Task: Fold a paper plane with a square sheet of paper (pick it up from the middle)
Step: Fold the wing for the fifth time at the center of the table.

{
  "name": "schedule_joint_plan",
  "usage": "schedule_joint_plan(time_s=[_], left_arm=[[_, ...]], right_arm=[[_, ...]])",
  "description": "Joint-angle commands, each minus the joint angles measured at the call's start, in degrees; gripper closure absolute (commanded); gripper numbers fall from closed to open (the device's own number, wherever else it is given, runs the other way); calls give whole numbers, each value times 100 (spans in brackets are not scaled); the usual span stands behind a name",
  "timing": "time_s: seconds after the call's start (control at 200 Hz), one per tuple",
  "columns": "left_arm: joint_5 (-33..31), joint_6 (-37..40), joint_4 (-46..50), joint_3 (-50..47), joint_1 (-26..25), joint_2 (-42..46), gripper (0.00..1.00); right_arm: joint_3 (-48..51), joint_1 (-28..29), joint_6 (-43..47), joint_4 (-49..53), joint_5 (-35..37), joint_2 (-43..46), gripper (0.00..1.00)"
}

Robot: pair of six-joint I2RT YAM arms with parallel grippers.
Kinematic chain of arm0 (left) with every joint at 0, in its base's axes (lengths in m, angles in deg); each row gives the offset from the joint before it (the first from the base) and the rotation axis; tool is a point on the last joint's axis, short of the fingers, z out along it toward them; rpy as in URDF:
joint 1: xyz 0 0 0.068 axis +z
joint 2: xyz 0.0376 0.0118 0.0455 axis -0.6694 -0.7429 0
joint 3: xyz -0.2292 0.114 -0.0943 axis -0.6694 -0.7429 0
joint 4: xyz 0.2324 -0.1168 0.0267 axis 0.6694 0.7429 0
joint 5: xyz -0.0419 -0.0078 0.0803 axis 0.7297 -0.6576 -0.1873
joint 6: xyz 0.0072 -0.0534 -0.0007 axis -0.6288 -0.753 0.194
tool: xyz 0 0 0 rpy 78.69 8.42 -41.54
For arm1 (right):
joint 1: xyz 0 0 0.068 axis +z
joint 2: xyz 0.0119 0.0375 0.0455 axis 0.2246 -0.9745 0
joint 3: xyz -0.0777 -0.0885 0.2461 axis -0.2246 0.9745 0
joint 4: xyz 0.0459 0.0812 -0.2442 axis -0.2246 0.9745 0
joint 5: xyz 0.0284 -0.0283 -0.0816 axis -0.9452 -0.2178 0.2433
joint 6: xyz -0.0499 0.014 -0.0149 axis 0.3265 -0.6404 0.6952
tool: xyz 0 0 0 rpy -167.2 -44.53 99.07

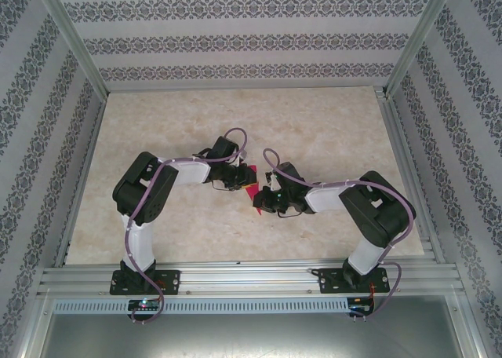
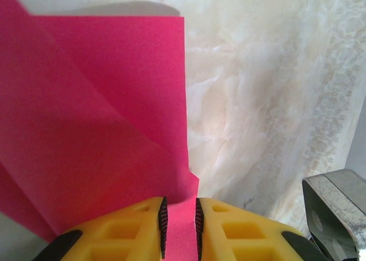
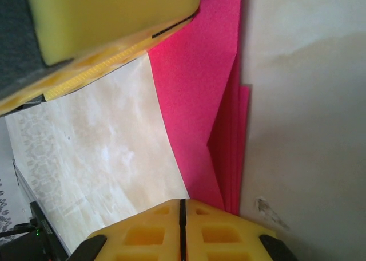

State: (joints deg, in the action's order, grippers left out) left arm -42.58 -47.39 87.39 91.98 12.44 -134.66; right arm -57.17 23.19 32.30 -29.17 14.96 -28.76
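Elbows jut outward on both arms in the top view, and the forearms turn in so that the two wrists meet over the middle of the table (image 1: 314,122). The left gripper (image 1: 238,179) reaches in from the left and sits a little farther from the bases. The right gripper (image 1: 265,201) comes in from the right, slightly nearer to them. The square sheet of paper (image 1: 250,184) shows as a small magenta patch between the two.

In the left wrist view, the left gripper (image 2: 180,215) has a narrow strip of the sheet's edge between its ribbed pads, with the jaws still partly open. The sheet (image 2: 103,112), already partly folded with diagonal creases and overlapping layers, spreads away from the fingertips towards the upper left above the marbled tabletop.

In the right wrist view, the right gripper (image 3: 182,209) has its yellow fingers pressed together, and no paper is visible in the seam. The folded sheet (image 3: 200,89) runs past just to the right of those fingertips, its layered edges stacked. I cannot tell whether it touches them. A yellow finger (image 3: 108,20) of the left gripper lies across the top.
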Motion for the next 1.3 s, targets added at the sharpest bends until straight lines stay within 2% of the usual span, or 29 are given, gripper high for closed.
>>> schedule_joint_plan(time_s=[0.0,0.15,0.425,0.749,1.059,1.129,1.299], left_arm=[[-560,111,699,-44,-22,-417,76],[-624,127,895,38,-26,-496,76],[-670,184,1029,98,-26,-560,77],[-679,234,1078,110,-15,-562,78],[-609,277,1100,150,-28,-544,77],[-590,280,1091,153,-27,-553,77],[-557,243,1058,137,-21,-553,77]], right_arm=[[250,132,196,1050,-71,-5,91],[309,213,341,1459,118,126,92],[644,247,228,1370,163,367,92],[755,265,260,1735,214,680,92],[385,169,279,2011,550,1778,93],[129,147,296,1842,464,1691,93],[-551,167,145,1377,172,851,90]])
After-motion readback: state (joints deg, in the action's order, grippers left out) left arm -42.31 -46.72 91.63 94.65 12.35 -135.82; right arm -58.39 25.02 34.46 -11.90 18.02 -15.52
